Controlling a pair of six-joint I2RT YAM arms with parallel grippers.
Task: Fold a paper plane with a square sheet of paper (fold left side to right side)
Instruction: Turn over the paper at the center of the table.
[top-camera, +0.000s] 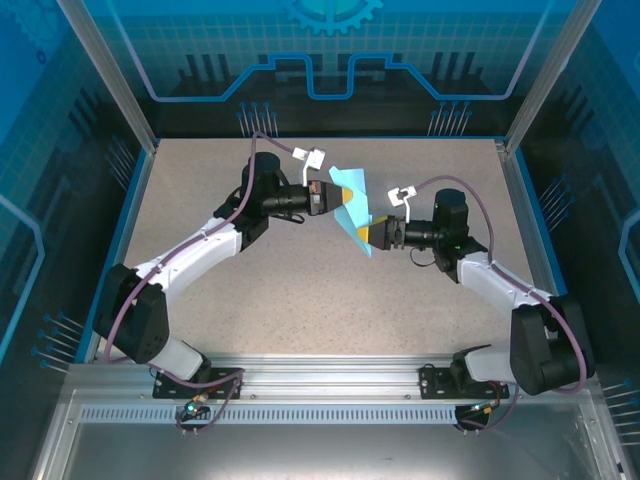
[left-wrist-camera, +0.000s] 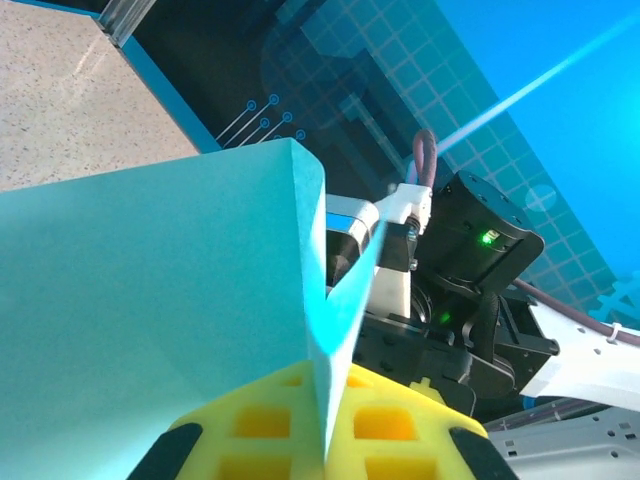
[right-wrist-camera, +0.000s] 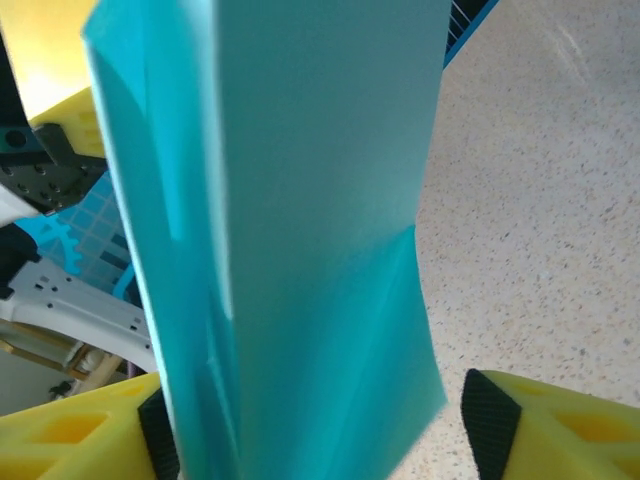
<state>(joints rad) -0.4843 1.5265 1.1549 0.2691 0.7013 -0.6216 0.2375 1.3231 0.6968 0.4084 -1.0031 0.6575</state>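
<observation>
— Big speckled tabletop (top-camera: 300, 290), and nothing lying on it. Where's the paper?

— Up in the air over the far middle. The left arm (top-camera: 190, 250) and right arm (top-camera: 500, 285) reach in towards each other, and the turquoise sheet of paper (top-camera: 352, 205) hangs between them, clear of the surface and already creased into a pointed shape.

— Who has hold of it?

— The left pincer (top-camera: 340, 200). Its wrist camera shows the yellow pads (left-wrist-camera: 250, 420) closed together with the paper's folded edge nipped in the seam. The right pincer (top-camera: 372, 236) stands wide: the paper (right-wrist-camera: 300, 200) hangs between its fingers, with a gap showing on one side.

— So how should the left-to-right fold go?

— I'd say line up the edges before the right one closes. The paper is thin and will buckle, so it should pinch near the crease (left-wrist-camera: 315, 290) and pull gently, never against the left grip.
</observation>
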